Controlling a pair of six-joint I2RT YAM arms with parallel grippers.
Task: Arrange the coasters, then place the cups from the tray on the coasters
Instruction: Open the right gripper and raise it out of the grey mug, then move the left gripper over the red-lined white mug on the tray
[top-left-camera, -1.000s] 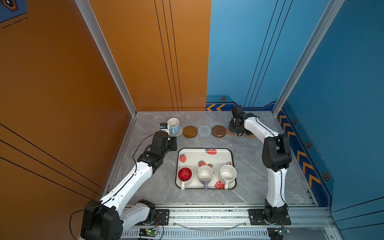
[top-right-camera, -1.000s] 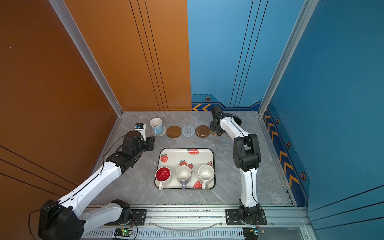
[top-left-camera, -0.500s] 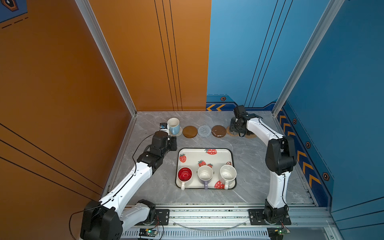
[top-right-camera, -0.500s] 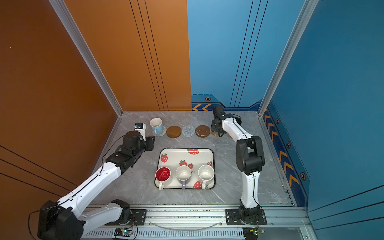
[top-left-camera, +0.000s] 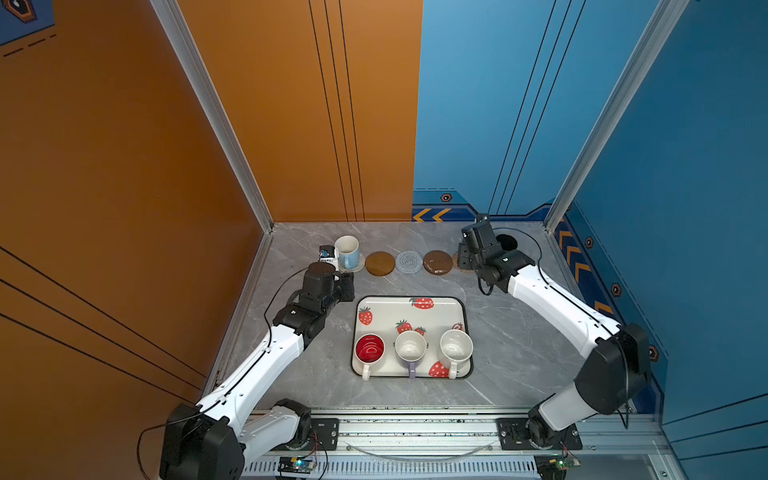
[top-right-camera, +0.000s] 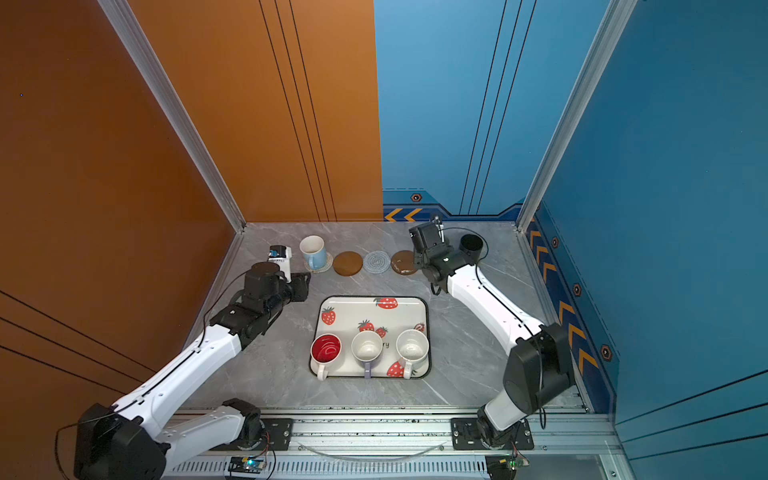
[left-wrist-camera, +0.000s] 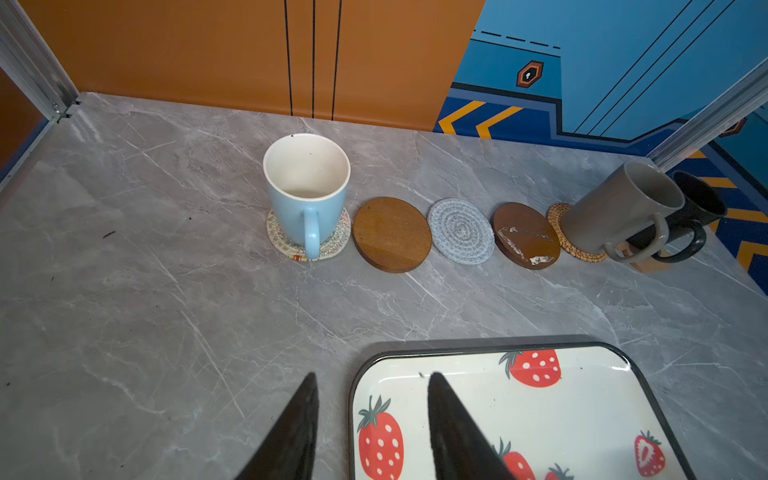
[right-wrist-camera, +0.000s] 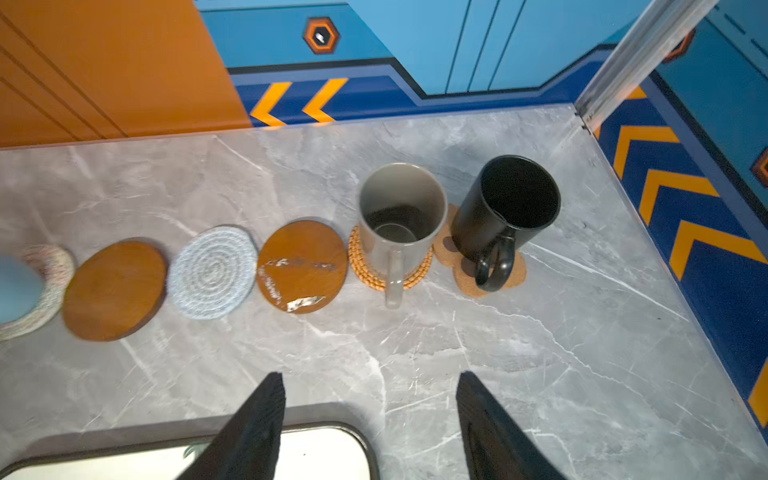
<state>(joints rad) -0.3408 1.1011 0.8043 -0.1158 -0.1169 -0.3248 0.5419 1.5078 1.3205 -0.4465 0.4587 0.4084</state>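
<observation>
Several coasters lie in a row at the back. A light blue cup (top-left-camera: 347, 251) stands on the beige woven coaster (left-wrist-camera: 286, 245). Bare beside it lie a wooden disc (top-left-camera: 380, 263), the grey woven round (top-left-camera: 409, 262) and a second wooden disc (top-left-camera: 437, 262). The grey cup (right-wrist-camera: 399, 224) stands on the rattan coaster (right-wrist-camera: 361, 270), the black cup (right-wrist-camera: 511, 208) on the paw coaster (right-wrist-camera: 465, 282). The tray (top-left-camera: 395, 307) holds a red-inside cup (top-left-camera: 369, 348), a lavender cup (top-left-camera: 410, 347) and a speckled white cup (top-left-camera: 456, 345). My left gripper (left-wrist-camera: 372, 376) hangs open and empty over the tray's far left corner. My right gripper (right-wrist-camera: 370, 374) is open and empty, short of the grey cup.
Orange and blue walls close in the grey marble table (top-left-camera: 519, 353) at the back and both sides. The right arm hides the grey cup in both top views. A metal rail (top-left-camera: 415, 428) runs along the front edge.
My right gripper has opened wider and risen, still by the grey cup, and its elbow has swung outward to the right. The left arm and all cups have stayed put.
</observation>
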